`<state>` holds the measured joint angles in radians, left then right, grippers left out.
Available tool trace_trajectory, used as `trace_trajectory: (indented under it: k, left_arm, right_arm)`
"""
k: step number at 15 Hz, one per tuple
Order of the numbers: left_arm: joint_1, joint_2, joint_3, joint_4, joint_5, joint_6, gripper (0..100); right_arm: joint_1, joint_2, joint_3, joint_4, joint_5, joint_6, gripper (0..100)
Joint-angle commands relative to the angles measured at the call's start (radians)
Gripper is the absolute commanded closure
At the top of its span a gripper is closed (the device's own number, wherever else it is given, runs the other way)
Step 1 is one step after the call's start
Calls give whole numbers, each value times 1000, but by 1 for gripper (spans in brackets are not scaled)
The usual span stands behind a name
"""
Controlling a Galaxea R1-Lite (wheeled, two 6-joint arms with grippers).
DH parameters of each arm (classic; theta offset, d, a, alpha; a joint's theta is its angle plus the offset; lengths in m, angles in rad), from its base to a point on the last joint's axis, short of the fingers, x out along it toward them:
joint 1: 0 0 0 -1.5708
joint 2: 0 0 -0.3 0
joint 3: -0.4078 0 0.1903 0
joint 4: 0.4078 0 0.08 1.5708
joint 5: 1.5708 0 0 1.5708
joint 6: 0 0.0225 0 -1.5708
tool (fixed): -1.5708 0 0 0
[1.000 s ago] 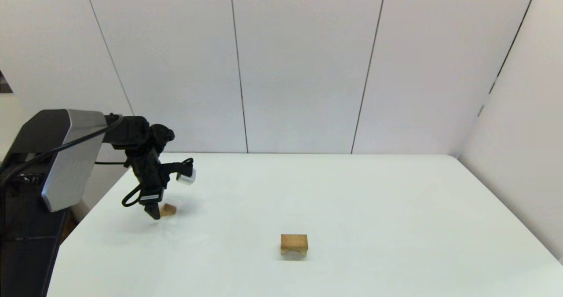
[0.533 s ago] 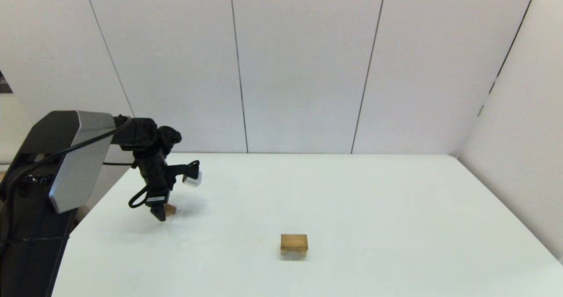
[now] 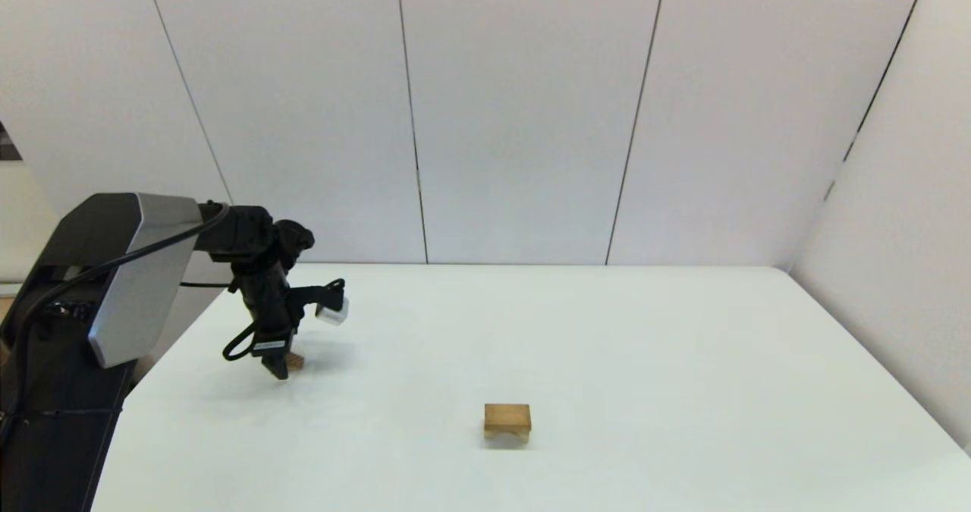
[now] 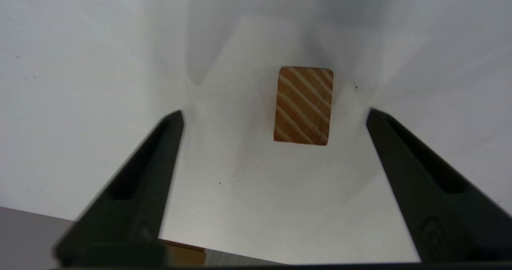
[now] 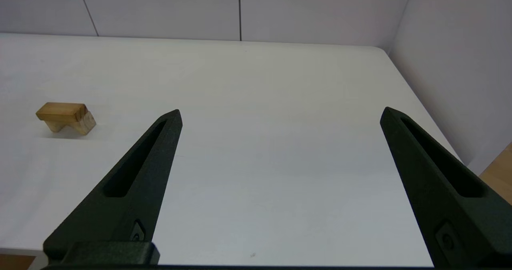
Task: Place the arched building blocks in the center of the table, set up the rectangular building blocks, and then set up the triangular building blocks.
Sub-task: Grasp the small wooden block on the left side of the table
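The arched block [image 3: 507, 421] stands on its two legs near the middle of the white table [image 3: 645, 360]; the right wrist view shows the arched block [image 5: 66, 117] too. A small wooden block with striped grain, the triangular block [image 4: 304, 105], lies at the table's left side, and only a rectangular face shows. In the head view the triangular block [image 3: 295, 360] peeks out behind my left gripper [image 3: 277, 369]. The left gripper [image 4: 275, 113] hangs open just above it, one finger on each side, not touching. The rectangular block lies on top of the arched block. My right gripper [image 5: 280, 112] is open and empty, parked at the near right.
The table's left edge [image 3: 163, 345] runs close beside the left arm. A wall [image 3: 531, 117] stands behind the table and another wall [image 3: 895, 231] along its right side. A table edge [image 4: 120, 238] shows under the left gripper.
The left arm has shifted a little to the right, so its gripper now covers more of the small block. The blocks have not moved.
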<state>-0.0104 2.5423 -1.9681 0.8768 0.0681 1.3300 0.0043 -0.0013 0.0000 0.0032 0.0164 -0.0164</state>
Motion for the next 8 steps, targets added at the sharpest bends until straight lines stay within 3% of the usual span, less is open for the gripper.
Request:
trace_trajectory:
  k: [1, 8]
  left_arm:
    - [1, 1, 0, 4, 2, 5, 100]
    - [1, 7, 0, 1, 56, -28, 100]
  right_arm:
    - [0, 0, 2, 0, 0, 0, 0]
    - [0, 0, 2, 0, 0, 0, 0]
